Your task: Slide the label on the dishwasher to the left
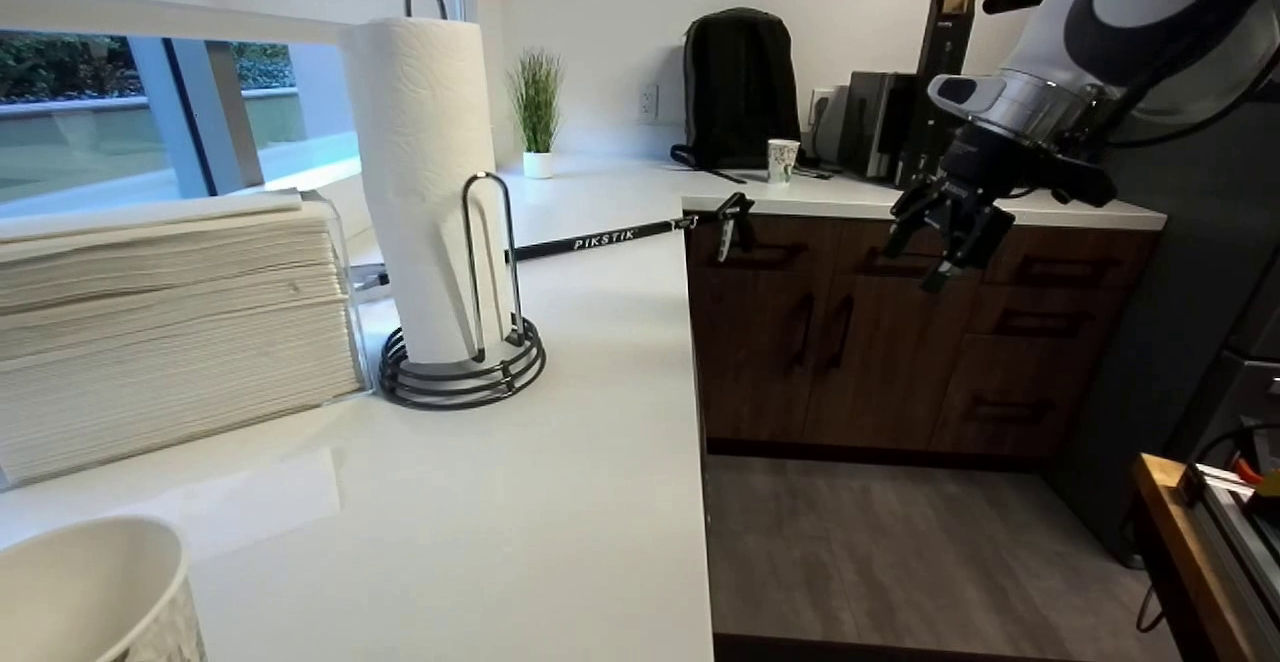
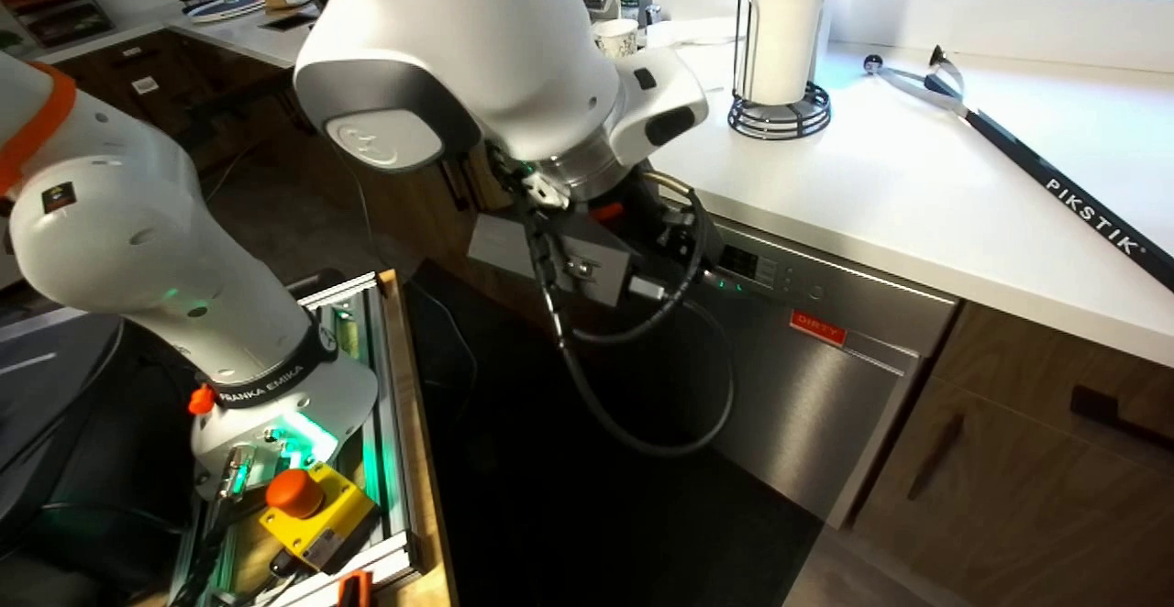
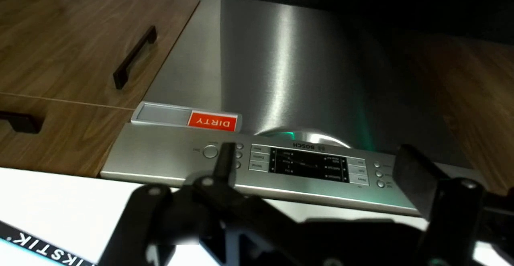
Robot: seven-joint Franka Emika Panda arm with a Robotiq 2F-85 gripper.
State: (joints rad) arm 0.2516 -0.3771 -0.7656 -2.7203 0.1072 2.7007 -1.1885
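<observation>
In the wrist view, the bottom edge cropped the claw (image 3: 316,153) and the control panel (image 3: 309,165) bore some print too small to read. In an exterior view, a paper roll (image 1: 425,182) hid part of the PIKSTIK tool (image 1: 600,240).

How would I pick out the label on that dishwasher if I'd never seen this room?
Beneath the white countertop, find the stainless-steel Bosch dishwasher. Just below its control panel is a slim silver frame, and the DIRTY label sits at one end of it. Unlike the black display nearby, the label is bright red with pale lettering.
</observation>
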